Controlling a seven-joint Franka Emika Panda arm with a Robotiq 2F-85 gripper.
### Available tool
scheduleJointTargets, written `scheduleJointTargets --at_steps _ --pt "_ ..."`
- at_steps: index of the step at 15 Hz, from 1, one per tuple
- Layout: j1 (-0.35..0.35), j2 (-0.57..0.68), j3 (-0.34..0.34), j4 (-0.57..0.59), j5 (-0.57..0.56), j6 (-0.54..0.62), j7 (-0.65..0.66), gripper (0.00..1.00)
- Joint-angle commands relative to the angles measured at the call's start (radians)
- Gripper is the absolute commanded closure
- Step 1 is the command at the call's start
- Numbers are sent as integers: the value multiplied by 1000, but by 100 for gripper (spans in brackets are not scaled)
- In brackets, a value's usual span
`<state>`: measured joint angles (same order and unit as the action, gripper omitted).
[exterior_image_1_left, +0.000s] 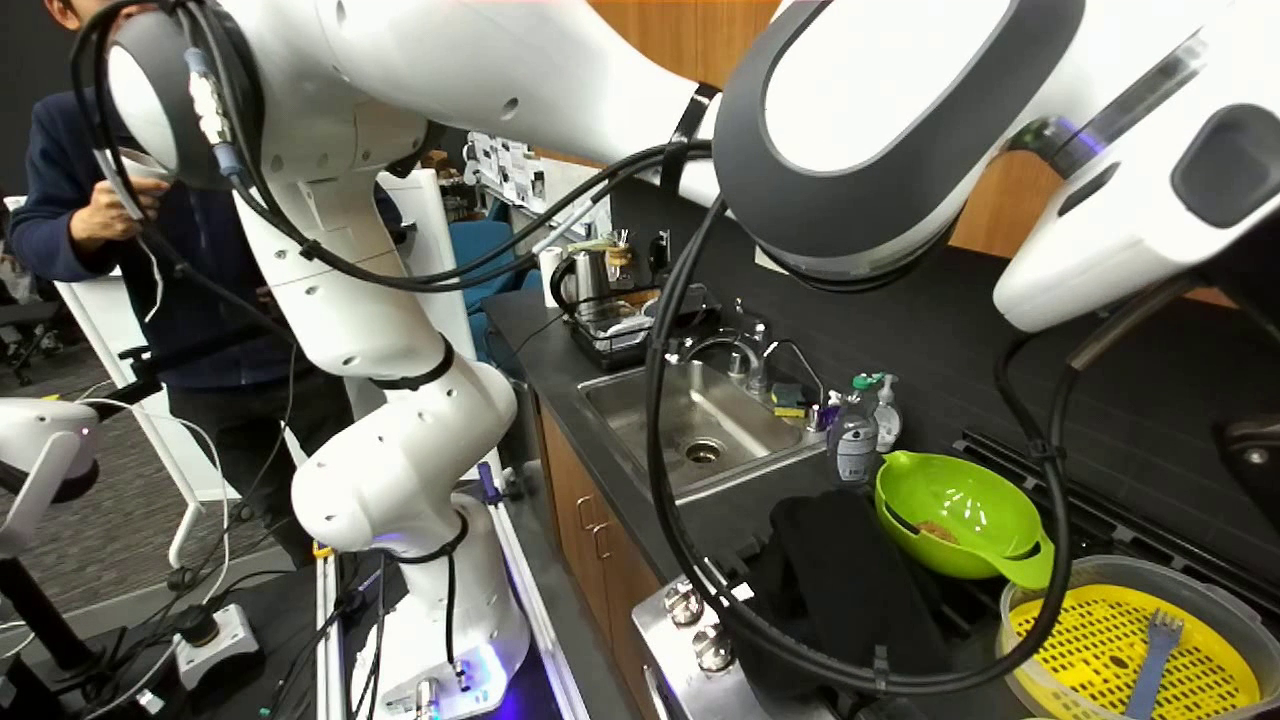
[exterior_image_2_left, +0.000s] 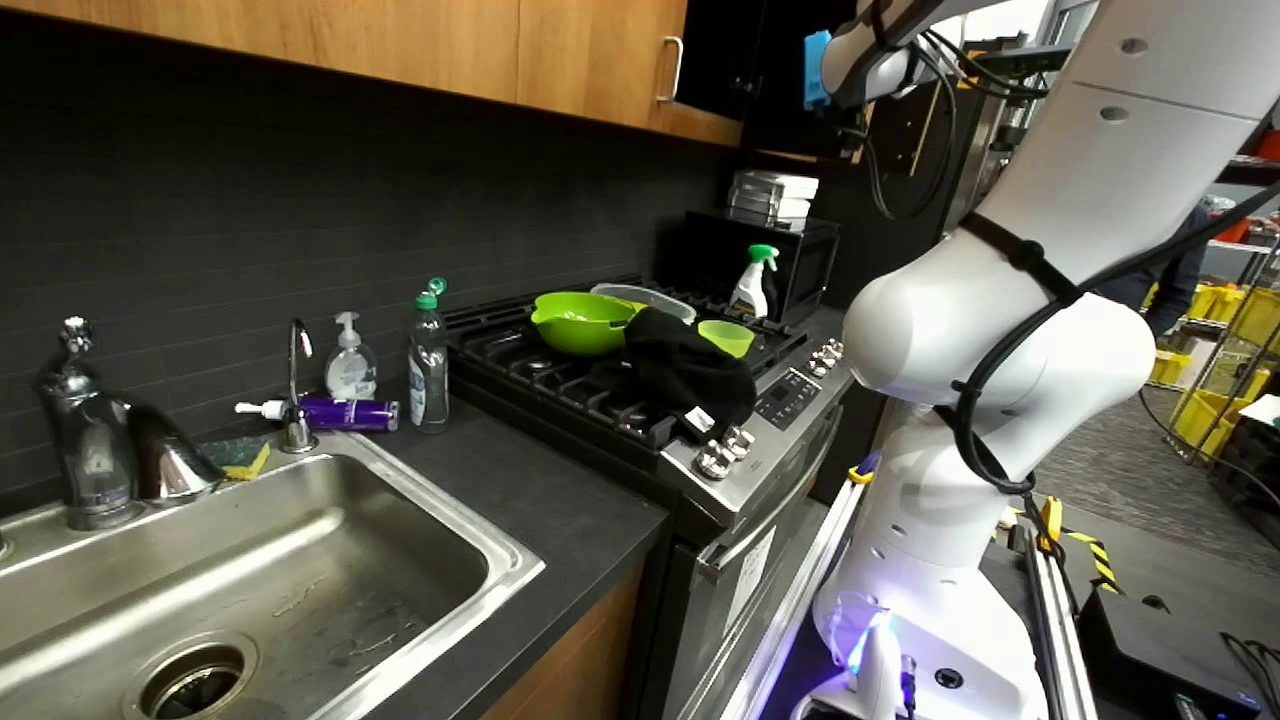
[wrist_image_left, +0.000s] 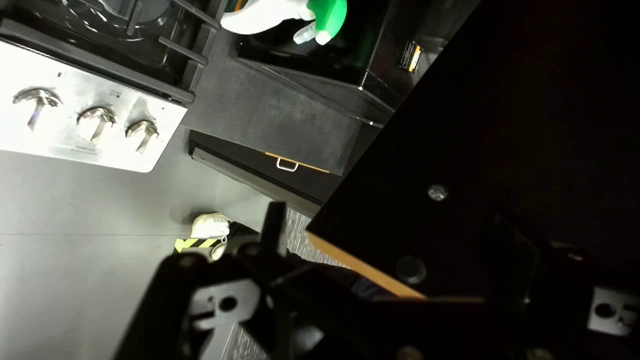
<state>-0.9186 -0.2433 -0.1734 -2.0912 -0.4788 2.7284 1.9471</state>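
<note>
My gripper (wrist_image_left: 400, 230) shows in the wrist view with its fingers wide apart. The left finger is plain, while the right one is almost lost in the dark. I see nothing held. A large dark panel (wrist_image_left: 435, 155) with a light wooden edge (wrist_image_left: 360, 265) fills the space around and behind the fingers; I cannot tell whether they touch it. In an exterior view, the arm's end (exterior_image_2_left: 870, 65) is high beside the wooden upper cabinet (exterior_image_2_left: 600, 55), which has a metal handle (exterior_image_2_left: 672, 70) and a dark area to its right. The fingers are hard to make out there.
Below is a stove (exterior_image_2_left: 520, 350) with a green bowl (exterior_image_1_left: 960, 500), a black cloth (exterior_image_1_left: 850, 580) and a yellow strainer (exterior_image_1_left: 1090, 640) with a blue fork (exterior_image_1_left: 1152, 660). A spray bottle (exterior_image_2_left: 750, 285) stands beside a microwave (exterior_image_2_left: 815, 260). A sink (exterior_image_1_left: 690, 410) and a person (exterior_image_1_left: 190, 260) also show.
</note>
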Motion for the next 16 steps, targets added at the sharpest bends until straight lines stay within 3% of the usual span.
scheduleJointTargets --at_steps 1,16 --pt "-40 -3 6 0 -54 -5 57 0" --pt "-137 7 8 5 -91 -8 109 0"
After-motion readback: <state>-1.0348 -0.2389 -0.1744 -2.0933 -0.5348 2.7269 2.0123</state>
